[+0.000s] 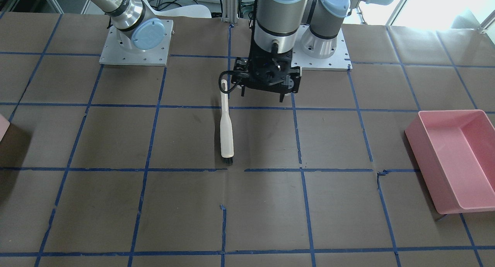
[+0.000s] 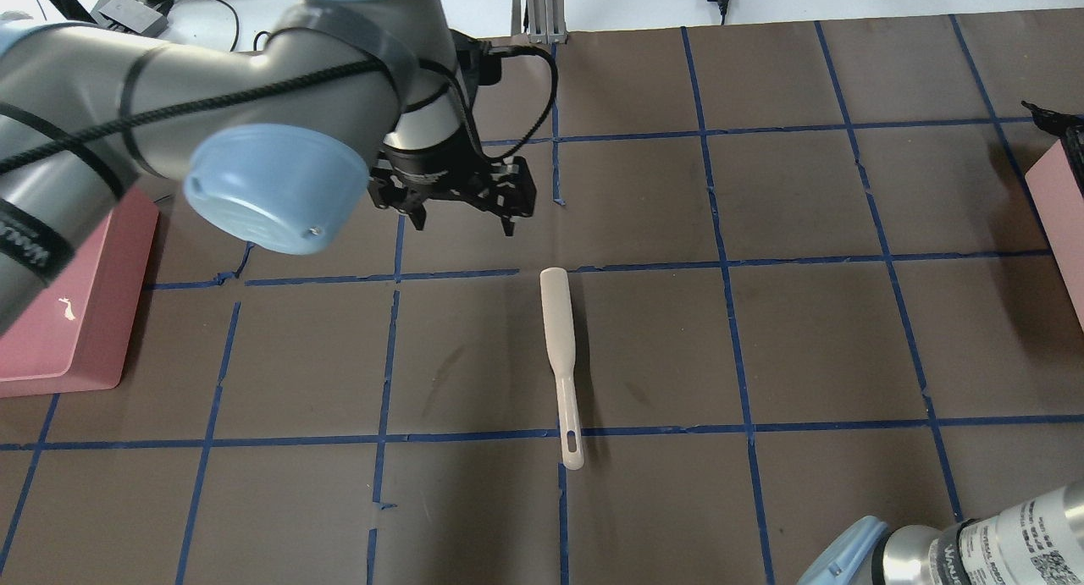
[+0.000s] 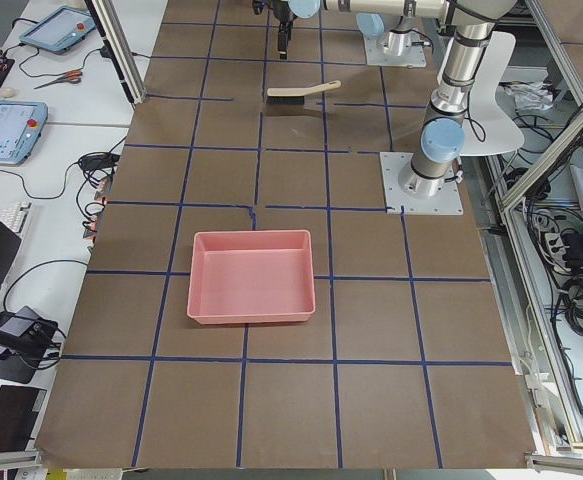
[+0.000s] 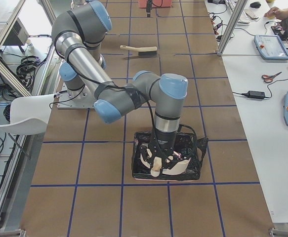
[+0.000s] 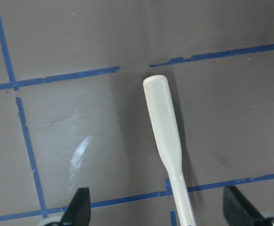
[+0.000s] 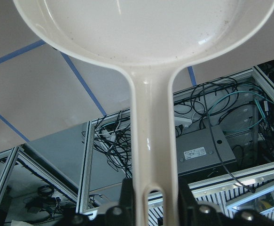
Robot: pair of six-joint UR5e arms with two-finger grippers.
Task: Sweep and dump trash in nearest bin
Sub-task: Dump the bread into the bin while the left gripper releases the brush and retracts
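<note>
A white brush with black bristles lies on the table, also in the front view. My left gripper hovers open and empty over it. In the left wrist view both fingertips straddle the brush handle without touching it. My right gripper is shut on the handle of a white dustpan, whose scoop looks empty. In the right side view it holds the dustpan above the bin, which has a black liner. The bin's corner shows in the front view. No trash is visible.
The large pink tub stands on the robot's left side, also in the overhead view. The brown table is gridded with blue tape. The arm bases are at the table's back edge.
</note>
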